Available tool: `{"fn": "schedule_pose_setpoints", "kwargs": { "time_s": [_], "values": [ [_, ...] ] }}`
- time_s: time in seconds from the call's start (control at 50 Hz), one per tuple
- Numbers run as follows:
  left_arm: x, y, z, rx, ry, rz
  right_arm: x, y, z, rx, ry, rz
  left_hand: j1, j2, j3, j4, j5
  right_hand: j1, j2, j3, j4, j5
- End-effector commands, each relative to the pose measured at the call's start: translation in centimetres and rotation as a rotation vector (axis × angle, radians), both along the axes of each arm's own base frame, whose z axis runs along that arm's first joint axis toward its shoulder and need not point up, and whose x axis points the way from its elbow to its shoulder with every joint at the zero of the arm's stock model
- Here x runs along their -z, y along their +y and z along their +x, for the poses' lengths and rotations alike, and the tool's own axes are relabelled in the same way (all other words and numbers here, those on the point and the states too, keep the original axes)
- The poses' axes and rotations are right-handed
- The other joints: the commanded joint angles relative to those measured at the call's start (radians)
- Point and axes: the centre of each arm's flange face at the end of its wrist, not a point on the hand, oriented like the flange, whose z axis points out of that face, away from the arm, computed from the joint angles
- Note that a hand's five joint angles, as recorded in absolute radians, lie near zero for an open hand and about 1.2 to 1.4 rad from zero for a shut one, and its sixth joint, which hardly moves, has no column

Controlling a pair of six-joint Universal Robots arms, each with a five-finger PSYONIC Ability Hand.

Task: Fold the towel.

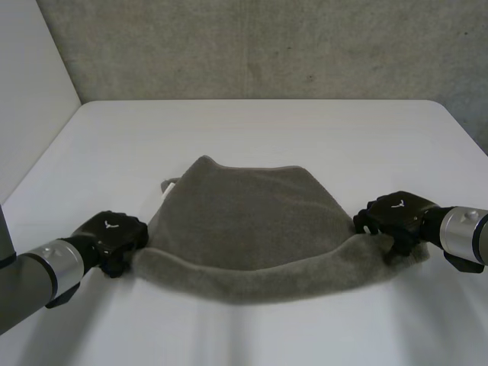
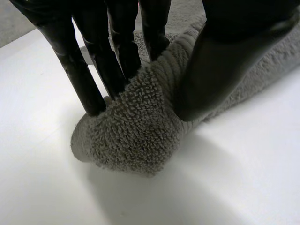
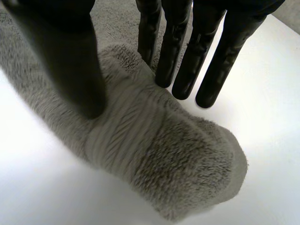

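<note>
A grey towel (image 1: 244, 221) lies on the middle of the white table (image 1: 252, 130), its near edge bunched into a thick roll. My left hand (image 1: 114, 236) sits at the towel's near left corner. In the left wrist view the thumb (image 2: 220, 61) and fingers (image 2: 84, 79) pinch that bunched corner (image 2: 136, 136) between them. My right hand (image 1: 396, 213) sits at the near right corner. Its thumb (image 3: 70, 56) presses one side of the towel's ridge (image 3: 164, 154) and its fingers (image 3: 187, 61) stand against the other side, with the corner's tip sticking out past them.
A small tag or loop (image 1: 169, 184) pokes out at the towel's far left corner. A grey wall (image 1: 267, 46) rises behind the table's far edge. Bare white tabletop lies beyond the towel and on both sides.
</note>
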Motion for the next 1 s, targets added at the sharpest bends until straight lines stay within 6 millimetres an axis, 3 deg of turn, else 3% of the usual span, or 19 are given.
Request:
{"fn": "schedule_pose_setpoints", "kwargs": {
  "time_s": [0.02,0.1,0.2,0.26,0.32,0.4,0.48,0.58,0.7,0.74,0.76,0.8,0.82,0.84,0.86,0.9,0.92,0.96,1.0],
  "values": [
    [-0.3,-0.3,0.5,-0.020,0.002,-0.003,-1.2,-0.1,-0.1,0.007,-0.001,-0.006,0.311,0.306,0.308,0.304,0.311,0.501,0.496,0.504,0.504,0.499],
    [-2.0,-0.3,0.6,-0.014,0.016,-0.059,-3.4,0.5,0.0,0.003,-0.018,-0.022,0.311,0.306,0.308,0.305,0.311,0.503,0.497,0.505,0.505,0.501],
    [-6.4,0.1,0.6,0.009,0.078,-0.188,-8.9,2.5,0.7,-0.063,-0.133,-0.112,0.311,0.306,0.308,0.305,0.311,0.503,0.497,0.505,0.505,0.501],
    [-8.1,0.1,0.6,-0.003,0.110,-0.240,-10.0,2.9,1.1,-0.087,-0.204,-0.112,0.311,0.306,0.308,0.305,0.311,0.503,0.497,0.505,0.505,0.501],
    [-8.6,-0.1,0.6,-0.009,0.127,-0.254,-9.9,2.9,1.2,-0.093,-0.220,-0.101,0.311,0.306,0.308,0.305,0.311,0.503,0.497,0.505,0.505,0.501],
    [-8.8,-0.7,0.7,-0.024,0.155,-0.256,-7.0,1.8,1.4,-0.094,-0.208,-0.014,0.311,0.306,0.308,0.305,0.311,0.503,0.497,0.505,0.505,0.501],
    [-6.9,-1.5,0.7,-0.029,0.148,-0.203,-5.1,1.0,1.3,-0.090,-0.154,0.013,0.311,0.306,0.308,0.305,0.311,0.503,0.497,0.505,0.505,0.501],
    [-2.5,-3.6,0.2,-0.029,0.130,-0.066,-2.2,-0.9,2.1,-0.085,-0.039,0.027,0.311,0.306,0.308,0.305,0.311,0.503,0.497,0.505,0.505,0.501],
    [-3.6,-7.6,-1.5,0.011,0.150,-0.149,-3.9,-3.5,4.5,-0.118,-0.017,-0.122,0.311,0.306,0.308,0.305,0.311,0.503,0.497,0.505,0.505,0.501],
    [-7.9,-10.1,-4.3,0.061,0.196,-0.314,-8.3,-5.4,6.8,-0.131,-0.053,-0.364,0.311,0.306,0.308,0.305,0.311,0.503,0.497,0.505,0.505,0.501],
    [-8.0,-10.1,-4.3,0.061,0.196,-0.315,-8.3,-5.4,6.8,-0.131,-0.054,-0.365,0.311,0.306,0.308,0.305,0.311,0.503,0.497,0.505,0.505,0.501],
    [-15.6,-12.0,-6.1,0.047,0.303,-0.538,-15.0,-6.7,8.7,-0.086,-0.197,-0.654,0.311,0.306,0.308,0.305,0.311,0.503,0.497,0.505,0.505,0.501],
    [-15.6,-12.0,-6.1,0.047,0.303,-0.539,-15.0,-6.7,8.7,-0.085,-0.198,-0.655,0.311,0.306,0.308,0.305,0.311,0.503,0.497,0.505,0.505,0.501],
    [-19.8,-12.2,-6.6,0.028,0.376,-0.652,-18.9,-6.9,8.7,-0.038,-0.307,-0.791,0.311,0.306,0.308,0.305,0.311,0.503,0.497,0.505,0.505,0.501],
    [-19.9,-12.2,-6.6,0.028,0.377,-0.653,-19.0,-6.9,8.7,-0.037,-0.308,-0.793,0.311,0.306,0.308,0.305,0.311,0.503,0.497,0.505,0.505,0.501],
    [-27.5,-11.6,-6.1,-0.017,0.540,-0.850,-24.2,-6.7,8.2,0.011,-0.539,-0.950,0.311,0.306,0.308,0.305,0.311,0.503,0.497,0.505,0.505,0.501],
    [-27.5,-11.6,-6.1,-0.017,0.541,-0.851,-24.2,-6.7,8.2,0.011,-0.541,-0.951,0.311,0.306,0.308,0.305,0.311,0.503,0.497,0.505,0.505,0.501],
    [-30.7,-10.8,-5.7,-0.021,0.660,-0.929,-24.9,-6.7,8.0,0.020,-0.633,-0.953,0.311,0.306,0.308,0.305,0.311,0.503,0.497,0.505,0.505,0.501],
    [-30.9,-10.8,-5.7,-0.013,0.692,-0.930,-24.0,-6.7,7.9,0.024,-0.619,-0.924,0.311,0.306,0.308,0.305,0.311,0.503,0.497,0.505,0.505,0.501]
  ]
}}
